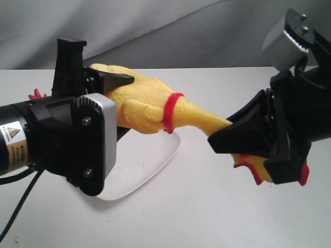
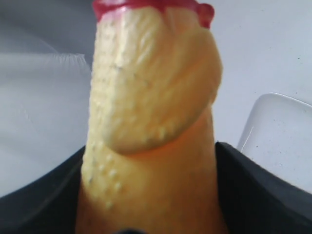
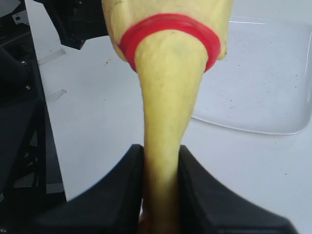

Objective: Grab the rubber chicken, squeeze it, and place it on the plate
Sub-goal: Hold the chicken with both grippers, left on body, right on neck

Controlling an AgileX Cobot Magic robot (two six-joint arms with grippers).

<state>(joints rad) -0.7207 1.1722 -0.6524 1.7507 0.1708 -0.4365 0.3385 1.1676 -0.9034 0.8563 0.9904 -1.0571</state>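
Note:
The yellow rubber chicken (image 1: 150,103) hangs in the air, stretched level between both arms above the table. My left gripper (image 1: 111,85) is shut on its thick body (image 2: 151,161), black fingers pressing both sides. My right gripper (image 1: 227,135) is shut on its thin neck (image 3: 163,146), just past the red neck band (image 3: 168,29). The red comb and wattle (image 1: 251,170) stick out below the right gripper. The red feet (image 1: 37,94) peek out behind the left arm. The white plate (image 1: 145,160) lies on the table under the chicken's body.
The white table (image 1: 207,206) spreads below both arms. A grey cloth backdrop (image 1: 155,26) hangs behind. The left arm's black body and cable (image 1: 20,150) fill the near left. In the right wrist view the plate (image 3: 258,97) lies beyond the neck.

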